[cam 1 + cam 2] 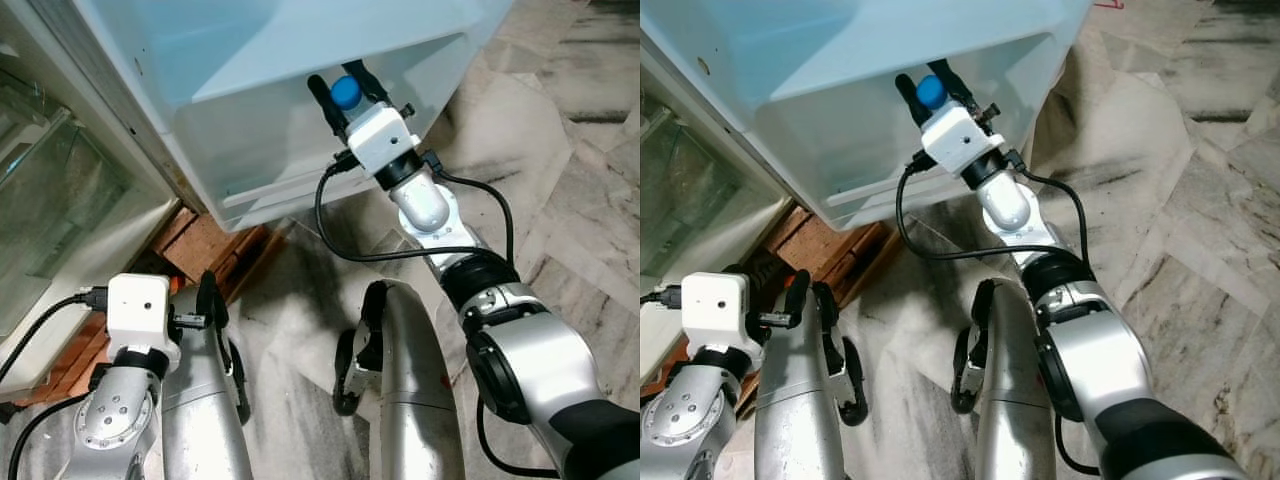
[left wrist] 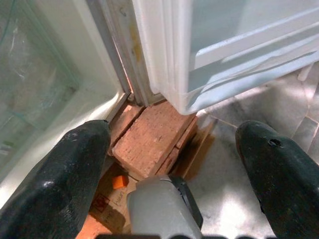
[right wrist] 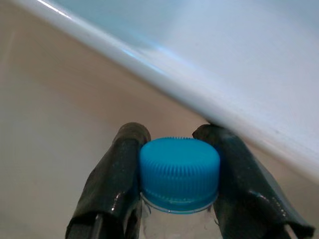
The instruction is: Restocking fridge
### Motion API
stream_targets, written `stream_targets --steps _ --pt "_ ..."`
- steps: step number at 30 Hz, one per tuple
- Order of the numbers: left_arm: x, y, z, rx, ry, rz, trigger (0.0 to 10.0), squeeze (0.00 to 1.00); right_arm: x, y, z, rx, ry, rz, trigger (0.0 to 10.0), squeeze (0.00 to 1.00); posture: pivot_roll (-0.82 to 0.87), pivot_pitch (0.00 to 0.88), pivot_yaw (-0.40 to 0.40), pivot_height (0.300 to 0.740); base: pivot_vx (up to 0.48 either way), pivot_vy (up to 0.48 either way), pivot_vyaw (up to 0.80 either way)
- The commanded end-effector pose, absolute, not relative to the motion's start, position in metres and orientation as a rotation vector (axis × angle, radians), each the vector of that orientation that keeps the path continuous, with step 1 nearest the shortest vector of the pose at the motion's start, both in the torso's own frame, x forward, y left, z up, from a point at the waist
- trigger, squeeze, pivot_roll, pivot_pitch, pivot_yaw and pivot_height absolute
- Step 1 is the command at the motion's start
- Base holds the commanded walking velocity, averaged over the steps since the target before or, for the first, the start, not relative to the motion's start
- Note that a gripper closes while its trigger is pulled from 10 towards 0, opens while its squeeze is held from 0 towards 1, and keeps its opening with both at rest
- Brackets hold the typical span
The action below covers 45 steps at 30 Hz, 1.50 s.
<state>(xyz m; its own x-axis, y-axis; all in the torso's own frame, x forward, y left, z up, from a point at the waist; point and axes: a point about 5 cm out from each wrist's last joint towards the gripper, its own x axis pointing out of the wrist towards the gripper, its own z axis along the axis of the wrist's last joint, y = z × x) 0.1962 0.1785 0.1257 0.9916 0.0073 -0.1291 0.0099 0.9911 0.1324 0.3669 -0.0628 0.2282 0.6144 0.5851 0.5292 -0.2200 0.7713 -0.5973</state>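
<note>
left eye view: right arm stretched forward and up, right tool [image 1: 346, 92] at the white fridge door bin [image 1: 300, 150], clamped on one bottle by its blue cap [image 1: 346, 92]; left arm low, left tool [image 1: 215, 330] hanging beside the robot's leg over bricks and cardboard.
right eye view: same pose; cap between two black fingers [image 1: 908, 100], just at bin's front edge; brick blocks [image 1: 825, 245] under fridge base.
left wrist view: left tool spread wide, nothing held; two fingertips [image 2: 65, 184] above bricks and a cardboard piece.
right wrist view: one bottle [image 3: 177, 221], clear neck, ribbed blue cap, gripped from both sides; white bin edge directly behind.
</note>
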Motion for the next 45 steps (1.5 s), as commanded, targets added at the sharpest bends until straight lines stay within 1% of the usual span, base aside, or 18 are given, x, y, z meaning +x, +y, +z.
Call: stream_targets --steps 1,4,5,7,11,13,14,16,17,19,22,26,28,30,31,34,36,45 --pt "0.192 0.18 0.12 0.14 0.161 0.01 10.0 0.0 0.361 -0.049 0.219 -0.562 -0.797 0.56 10.0 0.0 0.3 0.38 -0.065 0.531 0.0 0.0 0.0" --pt "0.192 0.179 0.12 0.14 0.16 0.008 10.0 0.0 0.358 -0.048 0.197 -0.689 -0.753 0.589 10.0 0.0 0.31 0.387 -0.064 0.531 0.0 0.0 0.0" --pt "0.192 0.179 0.12 0.14 0.16 0.008 10.0 0.0 0.358 -0.048 0.197 -0.689 -0.753 0.589 10.0 0.0 0.31 0.387 -0.064 0.531 0.0 0.0 0.0" --pt "0.192 0.18 0.121 0.141 0.159 0.01 10.0 0.0 0.352 -0.042 0.188 -0.764 -0.781 0.635 10.0 0.0 0.32 0.39 -0.061 0.531 0.0 0.0 0.0" --pt "0.191 0.181 0.121 0.147 0.16 0.014 10.0 0.0 0.338 -0.022 0.193 -0.734 -0.886 0.743 10.0 0.0 0.31 0.389 -0.062 0.531 0.0 0.0 0.0" --pt "0.191 0.182 0.121 0.147 0.16 0.014 10.0 0.0 0.335 -0.019 0.195 -0.726 -0.914 0.759 10.0 0.0 0.31 0.389 -0.063 0.531 0.0 0.0 0.0" --pt "0.191 0.182 0.121 0.148 0.159 0.015 10.0 0.0 0.33 -0.013 0.199 -0.73 -0.987 0.777 10.0 0.0 0.32 0.39 -0.063 0.531 0.0 0.0 0.0" --pt "0.192 0.181 0.121 0.149 0.157 0.015 10.0 0.0 0.326 -0.011 0.204 -0.745 -1.058 0.777 10.0 0.0 0.32 0.391 -0.061 0.531 0.0 0.0 0.0" --pt "0.192 0.181 0.121 0.149 0.157 0.015 10.0 0.0 0.326 -0.011 0.204 -0.745 -1.058 0.777 10.0 0.0 0.32 0.391 -0.061 0.531 0.0 0.0 0.0" --pt "0.192 0.182 0.122 0.15 0.157 0.016 10.0 0.0 0.325 -0.01 0.213 -0.771 -1.148 0.753 10.0 0.0 0.31 0.394 -0.057 0.531 0.0 0.0 0.0" --pt "0.191 0.182 0.121 0.151 0.159 0.015 10.0 0.0 0.328 -0.012 0.22 -0.795 -1.178 0.717 10.0 0.0 0.31 0.392 -0.055 0.531 0.0 0.0 0.0" --pt "0.192 0.181 0.121 0.153 0.158 0.011 10.0 0.0 0.336 -0.018 0.214 -0.823 -1.106 0.671 10.0 0.0 0.32 0.393 -0.052 0.531 0.0 0.0 0.0" --pt "0.189 0.181 0.123 0.153 0.157 0.009 10.0 0.0 0.345 -0.025 0.205 -0.849 -1.01 0.616 10.0 0.0 0.34 0.402 -0.05 0.531 0.0 0.0 0.0" --pt "0.188 0.18 0.124 0.153 0.158 0.009 10.0 0.0 0.348 -0.028 0.202 -0.862 -0.977 0.597 10.0 0.0 0.34 0.411 -0.048 0.531 0.0 0.0 0.0" --pt "0.185 0.18 0.125 0.153 0.164 0.007 10.0 0.0 0.353 -0.032 0.194 -0.875 -0.912 0.552 10.0 0.0 0.35 0.42 -0.046 0.531 0.0 0.0 0.0" --pt "0.181 0.181 0.125 0.154 0.169 0.006 10.0 0.0 0.355 -0.035 0.187 -0.899 -0.864 0.529 10.0 0.0 0.36 0.429 -0.043 0.531 0.0 0.0 0.0" --pt "0.177 0.181 0.125 0.151 0.182 0.005 10.0 0.0 0.359 -0.038 0.177 -0.928 -0.785 0.502 10.0 0.0 0.37 0.437 -0.038 0.531 0.0 0.0 0.0" --pt "0.167 0.182 0.128 0.154 0.208 -0.003 10.0 0.0 0.363 -0.036 0.174 -0.878 -0.7 0.445 10.0 0.0 0.4 0.465 -0.019 0.531 0.0 0.0 0.0"
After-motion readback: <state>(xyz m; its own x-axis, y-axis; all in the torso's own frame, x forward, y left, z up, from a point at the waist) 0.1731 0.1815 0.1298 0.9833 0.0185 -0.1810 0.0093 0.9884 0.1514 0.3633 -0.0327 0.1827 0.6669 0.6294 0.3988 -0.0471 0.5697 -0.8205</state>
